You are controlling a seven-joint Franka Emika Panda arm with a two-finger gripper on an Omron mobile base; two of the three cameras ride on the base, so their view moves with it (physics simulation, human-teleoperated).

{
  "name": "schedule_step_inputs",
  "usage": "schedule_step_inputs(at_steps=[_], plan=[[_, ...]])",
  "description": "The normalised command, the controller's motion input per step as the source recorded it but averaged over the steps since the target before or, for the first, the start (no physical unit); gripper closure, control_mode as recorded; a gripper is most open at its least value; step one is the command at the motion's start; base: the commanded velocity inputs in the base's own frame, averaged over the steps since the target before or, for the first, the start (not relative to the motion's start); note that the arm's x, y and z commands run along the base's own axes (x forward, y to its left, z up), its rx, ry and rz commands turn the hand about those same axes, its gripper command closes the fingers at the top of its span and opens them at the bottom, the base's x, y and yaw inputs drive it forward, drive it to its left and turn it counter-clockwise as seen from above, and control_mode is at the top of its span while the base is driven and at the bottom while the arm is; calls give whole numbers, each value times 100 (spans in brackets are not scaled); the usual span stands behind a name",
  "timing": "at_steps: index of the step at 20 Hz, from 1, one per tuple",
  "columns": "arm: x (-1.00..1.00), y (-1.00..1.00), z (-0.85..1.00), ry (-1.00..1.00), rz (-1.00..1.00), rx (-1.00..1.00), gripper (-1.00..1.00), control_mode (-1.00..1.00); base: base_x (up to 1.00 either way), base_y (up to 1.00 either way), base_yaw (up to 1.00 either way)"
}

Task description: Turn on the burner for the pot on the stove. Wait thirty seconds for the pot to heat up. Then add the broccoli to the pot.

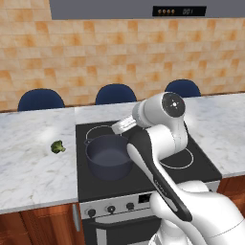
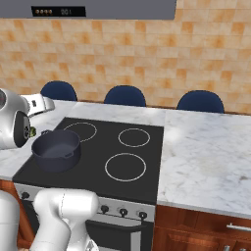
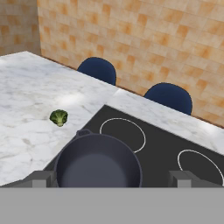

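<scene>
The pot (image 1: 109, 156) stands on the front left ring of the stove (image 1: 201, 165), near the stove's front left corner. It is open at the top, and its dark inside holds nothing. One small side handle (image 3: 83, 131) points toward the stove's left edge.

The broccoli (image 1: 58, 147) lies on the marble counter (image 1: 28, 162) left of the stove, well apart from the pot and about level with its far rim. It rests alone on the stone, nearer the stove's left edge than the counter's far edge.

The gripper (image 3: 112, 178) hangs over the stove, above the pot's near side, with its jaws spread wide and nothing between them. In the hand view its two grey fingertips (image 3: 40, 179) rise either side of the pot, one past each rim, not touching it. From there the broccoli lies ahead and off to the left, beyond the pot and across the stove's edge, far from both fingers.

Three bare rings remain on the glass: one behind the pot (image 3: 122, 133) and two on the right half. A row of dark knobs (image 1: 111, 209) sits on the silver front panel below the pot. Three blue chair backs (image 1: 115, 94) show past the counter's far edge, before a tiled wall.
</scene>
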Motion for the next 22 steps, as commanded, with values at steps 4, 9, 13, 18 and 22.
schedule_step_inputs(at_steps=[4, 9, 13, 18, 22], plan=[[0, 0, 0, 0, 0, 0, -100, -100, 0, 0, 0], [0, 0, 0, 0, 0, 0, -100, -100, 0, 0, 0], [0, 0, 0, 0, 0, 0, -100, -100, 0, 0, 0], [0, 0, 0, 0, 0, 0, -100, -100, 0, 0, 0], [0, 0, 0, 0, 0, 0, -100, -100, 0, 0, 0]])
